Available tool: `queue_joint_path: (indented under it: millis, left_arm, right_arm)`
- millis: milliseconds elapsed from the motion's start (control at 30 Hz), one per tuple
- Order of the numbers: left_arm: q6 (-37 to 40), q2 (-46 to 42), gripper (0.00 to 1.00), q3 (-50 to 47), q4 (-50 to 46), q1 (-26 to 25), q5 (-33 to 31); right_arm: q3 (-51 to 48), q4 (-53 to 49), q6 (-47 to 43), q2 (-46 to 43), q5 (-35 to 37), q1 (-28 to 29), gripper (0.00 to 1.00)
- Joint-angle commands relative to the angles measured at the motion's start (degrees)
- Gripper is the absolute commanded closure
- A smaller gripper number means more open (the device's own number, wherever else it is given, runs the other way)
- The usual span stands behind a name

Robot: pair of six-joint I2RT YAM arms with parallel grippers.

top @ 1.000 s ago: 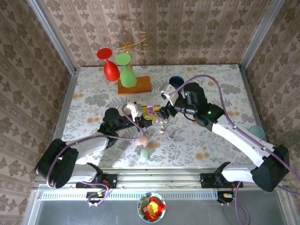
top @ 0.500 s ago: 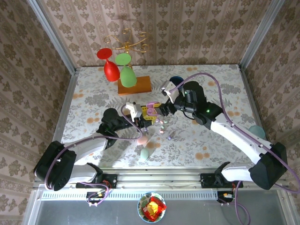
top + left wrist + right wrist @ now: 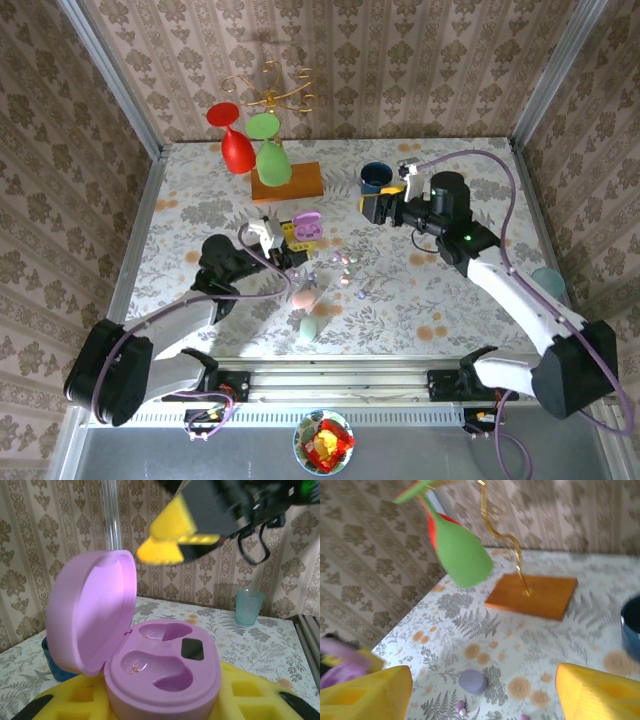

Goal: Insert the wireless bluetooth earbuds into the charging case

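**Top external view: purple case held open, earbuds loose on the desk**

Top external view, upper left: a stand with red and green glasses sits well apart from the work.

Below it the left arm reaches in from the lower left corner. The left fingers are clenched on the purple case, just left of centre above the desk.

The left wrist view shows why it is held this way. The case sits low between the yellow pads, its lid hinged up at the left of the frame and both wells facing up. That probably leaves room for the other arm to drop a bud in from above. Both wells are bare, so I judge the inserting not yet begun.

Just right of and below the case, near frame centre, the earbuds lie scattered on the desk as tiny pale pieces. A pink case and a green case lie lower in the frame.

Right of centre, the right fingers are released, spread wide with nothing between them. They hang just beside the blue cup, up and right of the earbuds. From there I judge they must first come back down and left to one. Such small glossy pieces would be easy to pinch askew.

At far right a teal cup stands near the desk's edge.
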Motion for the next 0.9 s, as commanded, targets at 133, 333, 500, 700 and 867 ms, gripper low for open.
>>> queue_joint_path:
  millis: [133,333,500,700,867]
  left_arm:
    - [1.37,-2.61,0.71,-2.03,0.06,0.14,0.15]
    - [-0.25,-1.97,0.71,-2.74,1.71,0.03,0.29]
    - [-0.90,-1.94,0.71,-3.51,2.22,-0.24,-0.01]
    - [-0.69,-2.10,0.71,-4.30,2.03,-0.83,-0.82]
    - [-0.53,-1.75,0.71,-4.76,1.58,-1.85,-1.55]
  right_arm:
    - [2.63,-5.48,12.46,15.76,-2.26,0.41,0.32]
    - [7.99,-6.06,13.11,27.82,-8.22,2.51,0.43]
    - [13.37,-9.78,11.47,34.95,-9.72,4.33,0.49]
    - [17.18,-13.84,10.08,40.60,-10.01,5.08,0.52]
    - [19.65,-17.29,8.06,43.40,-10.37,5.61,0.56]
